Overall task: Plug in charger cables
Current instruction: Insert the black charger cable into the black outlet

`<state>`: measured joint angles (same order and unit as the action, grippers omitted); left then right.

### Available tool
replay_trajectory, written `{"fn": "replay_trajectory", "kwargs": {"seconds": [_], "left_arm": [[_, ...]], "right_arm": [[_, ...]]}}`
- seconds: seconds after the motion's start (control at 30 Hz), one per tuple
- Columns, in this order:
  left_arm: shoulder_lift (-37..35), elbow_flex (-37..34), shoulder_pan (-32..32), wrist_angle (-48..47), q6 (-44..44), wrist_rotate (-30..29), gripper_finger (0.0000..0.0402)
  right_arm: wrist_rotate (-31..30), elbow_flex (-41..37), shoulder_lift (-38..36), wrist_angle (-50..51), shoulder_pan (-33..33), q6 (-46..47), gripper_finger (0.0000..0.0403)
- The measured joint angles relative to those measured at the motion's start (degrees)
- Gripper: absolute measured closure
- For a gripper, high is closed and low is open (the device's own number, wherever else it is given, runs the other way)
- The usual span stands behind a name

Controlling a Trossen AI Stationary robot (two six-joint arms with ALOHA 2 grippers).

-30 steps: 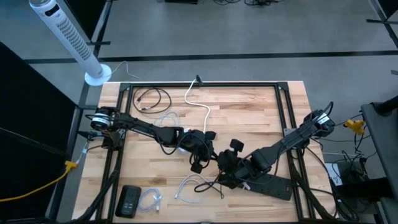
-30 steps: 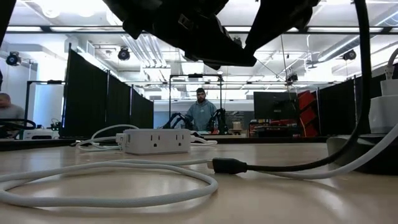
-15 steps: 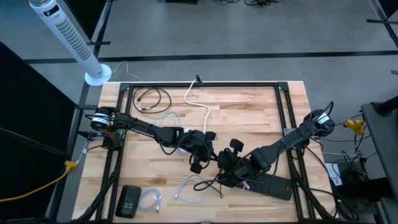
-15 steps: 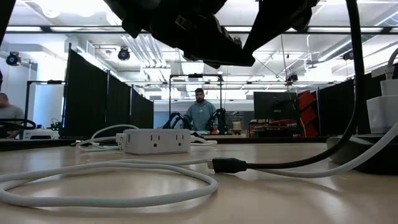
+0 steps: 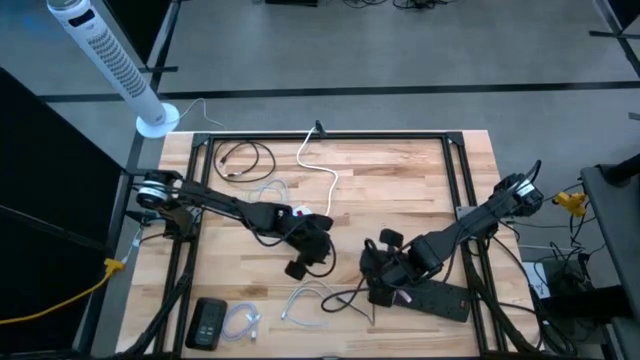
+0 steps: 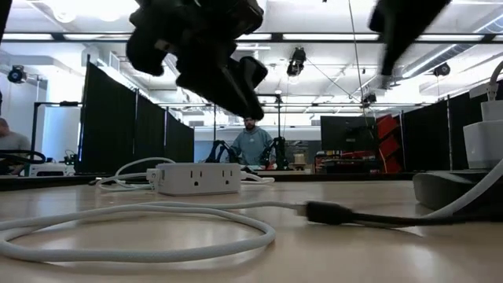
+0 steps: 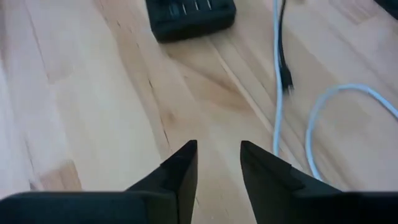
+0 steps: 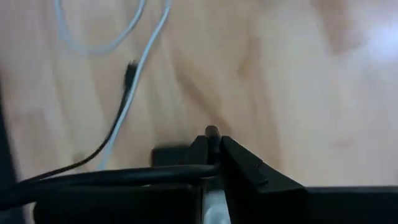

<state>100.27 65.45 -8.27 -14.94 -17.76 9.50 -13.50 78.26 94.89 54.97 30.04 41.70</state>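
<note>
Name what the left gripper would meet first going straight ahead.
Probably bare table, since the open left gripper angles down toward it; the black slotted block lies farther along, depth unclear.

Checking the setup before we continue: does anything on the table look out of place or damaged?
Nothing damaged or spilled. Charger cables lie loosely coiled on the table; the right gripper pinches a black cable, the left gripper hovers open.
</note>
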Motion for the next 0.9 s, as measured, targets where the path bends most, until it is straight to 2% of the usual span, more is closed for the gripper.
{"fn": "replay_trajectory", "kwargs": {"seconds": [0.1, 0.23, 0.37, 0.5, 0.9], "left_arm": [[-0.02, -1.29, -0.22, -0.13, 2.51, 1.65, 0.0291], [1.25, -5.04, -1.07, 4.64, 5.95, 6.82, 0.0300], [2.17, -9.19, -2.73, 11.09, 10.18, 6.97, 0.0308], [2.31, -11.53, -3.66, 14.33, 12.34, 7.00, 0.0318], [2.23, -11.76, -3.65, 15.48, 13.57, 6.97, 0.0327]], "right_arm": [[3.40, -0.26, 0.18, 1.07, 1.28, 2.29, 0.0385], [3.14, -1.73, 0.17, 1.47, 3.34, 3.75, 0.0385], [3.34, -4.53, 0.25, 1.26, 3.61, 7.62, 0.0385], [3.46, -6.77, 0.57, -1.83, 3.40, 7.28, 0.0385], [4.99, -8.10, 3.88, -3.64, 2.66, 4.76, 0.0385]]}}
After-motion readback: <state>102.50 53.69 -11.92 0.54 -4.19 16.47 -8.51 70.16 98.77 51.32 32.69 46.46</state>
